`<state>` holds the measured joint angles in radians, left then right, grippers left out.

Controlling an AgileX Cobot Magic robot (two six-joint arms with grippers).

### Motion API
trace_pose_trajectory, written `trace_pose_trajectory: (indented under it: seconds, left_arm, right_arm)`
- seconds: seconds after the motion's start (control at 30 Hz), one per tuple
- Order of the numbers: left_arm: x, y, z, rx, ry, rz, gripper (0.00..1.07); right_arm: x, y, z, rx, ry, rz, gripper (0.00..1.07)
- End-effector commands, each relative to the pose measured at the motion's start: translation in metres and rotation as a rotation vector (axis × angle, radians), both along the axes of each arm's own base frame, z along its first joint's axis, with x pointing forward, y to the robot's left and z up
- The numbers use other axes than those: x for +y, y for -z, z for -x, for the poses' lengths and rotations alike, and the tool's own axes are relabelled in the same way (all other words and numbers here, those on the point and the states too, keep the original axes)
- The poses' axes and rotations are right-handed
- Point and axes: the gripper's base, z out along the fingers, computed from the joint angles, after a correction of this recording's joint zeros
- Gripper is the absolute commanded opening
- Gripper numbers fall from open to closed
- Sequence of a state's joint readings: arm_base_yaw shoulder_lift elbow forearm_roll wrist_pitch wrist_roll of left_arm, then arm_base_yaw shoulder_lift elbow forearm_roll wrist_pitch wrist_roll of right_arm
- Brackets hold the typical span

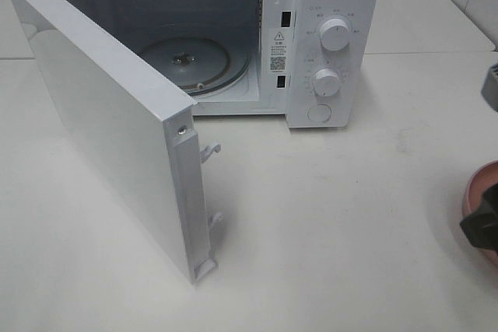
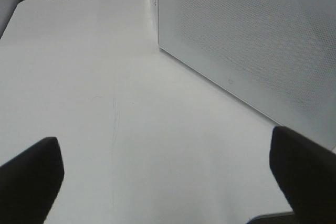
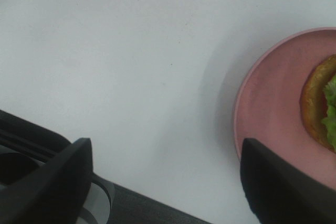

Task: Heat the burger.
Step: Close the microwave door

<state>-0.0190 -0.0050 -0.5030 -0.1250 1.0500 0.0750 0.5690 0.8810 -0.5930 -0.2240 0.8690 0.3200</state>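
Note:
The burger (image 3: 316, 106) shows only in the right wrist view, cut off by the frame's edge: a brown bun rim and green lettuce on a pink plate (image 3: 268, 103). My right gripper (image 3: 167, 145) is open just beside the plate, with bare table between its fingers. One finger (image 3: 283, 182) overlaps the plate's near rim. In the high view the plate (image 1: 480, 180) and a black part of that gripper (image 1: 482, 225) sit at the far right edge. My left gripper (image 2: 164, 139) is open over bare table beside the microwave door (image 2: 252, 40).
A white microwave (image 1: 331, 5) stands at the back with its door (image 1: 109, 130) swung wide toward the front left. Its glass turntable (image 1: 187, 60) carries nothing. A grey object (image 1: 490, 87) pokes in at the right edge. White table (image 1: 327, 231) lies between microwave and plate.

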Motion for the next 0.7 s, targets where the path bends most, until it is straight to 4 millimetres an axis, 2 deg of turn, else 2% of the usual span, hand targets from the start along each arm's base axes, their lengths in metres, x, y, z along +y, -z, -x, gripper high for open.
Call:
trace_pose_trajectory:
  seconds: [0.03, 0.07, 0.13, 0.23, 0.47, 0.7]
  left_arm:
    - [0.0, 0.0, 0.002, -0.029, -0.005, 0.007, 1.0]
    - [0.0, 0.0, 0.002, -0.029, -0.005, 0.007, 1.0]
    - [0.0, 0.0, 0.002, -0.029, -0.005, 0.007, 1.0]
    - [0.0, 0.0, 0.002, -0.029, -0.005, 0.007, 1.0]
    - [0.0, 0.0, 0.002, -0.029, -0.005, 0.007, 1.0]
    - [0.0, 0.0, 0.002, -0.029, -0.005, 0.007, 1.0]
  right_arm:
    - [-0.015, -0.012, 0.021, -0.014, -0.008, 0.01, 0.76]
    - [-0.015, -0.012, 0.021, -0.014, -0.008, 0.01, 0.76]
    - [-0.024, -0.017, 0.034, -0.027, 0.001, 0.005, 0.76]
    - [-0.027, -0.019, 0.039, -0.031, 0.006, 0.002, 0.76]
    - [-0.046, -0.025, 0.072, -0.038, 0.032, -0.043, 0.76]
    - [-0.056, -0.027, 0.089, -0.092, 0.037, -0.092, 0.76]
